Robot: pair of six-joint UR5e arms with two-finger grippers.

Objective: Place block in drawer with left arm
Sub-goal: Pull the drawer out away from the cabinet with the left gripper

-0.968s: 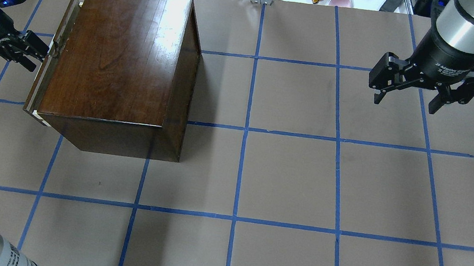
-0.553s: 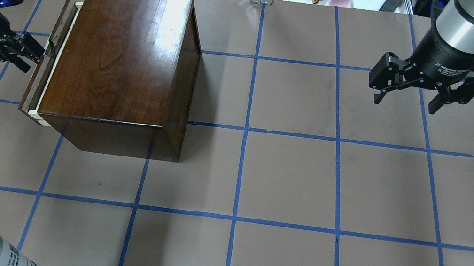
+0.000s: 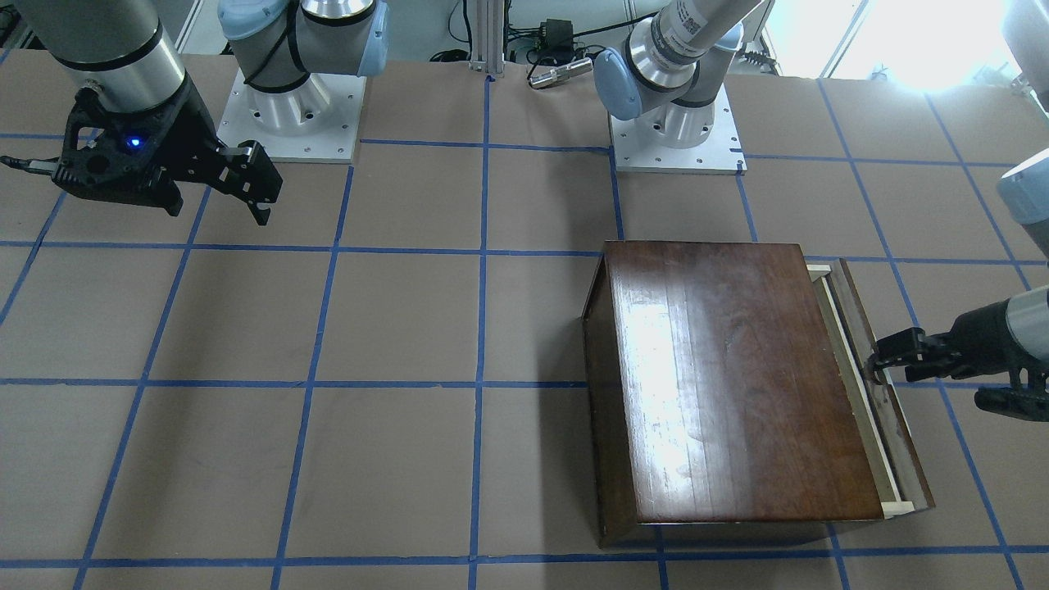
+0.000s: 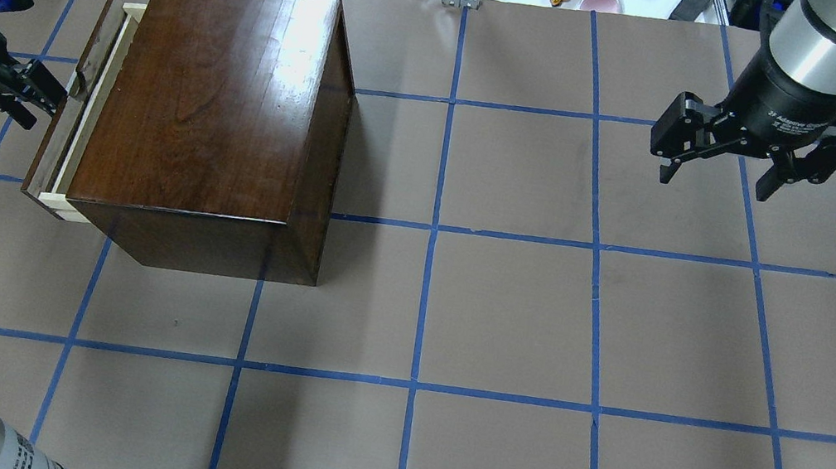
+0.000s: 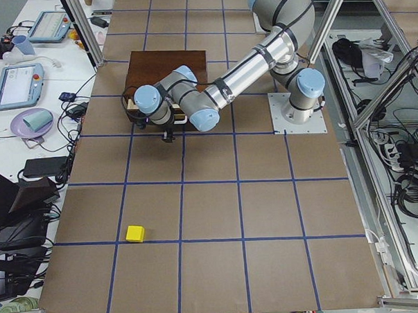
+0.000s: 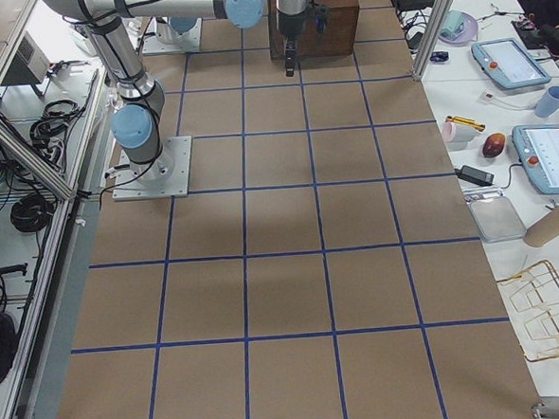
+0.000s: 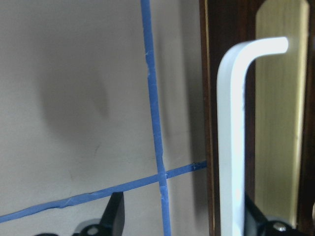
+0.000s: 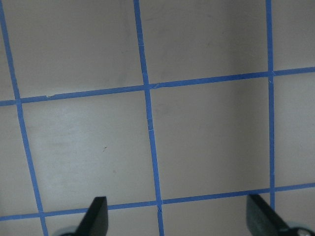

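- Drawer (image 4: 68,137) stands a little way out of the dark cabinet (image 4: 210,118) on the desk (image 4: 506,316), showing a strip of pale wood. Its front panel faces the robot's left. Its long axis runs along that cabinet face, near to far in the overhead view and slightly slanted.
- Right end effector (image 4: 715,185) hangs over the desk with jaws spread wide, holding nothing, well apart from the cabinet. White lettering on its body reads in part "Adaptive".
- Left end effector (image 4: 49,109) is at the drawer front with jaws apart. The bright handle (image 7: 231,147) lies between its fingers, close to one of them, and they do not clamp it.
- Block (image 5: 135,233) sits on the desk out beyond the drawer front, on the robot's left, well apart from the left end effector.
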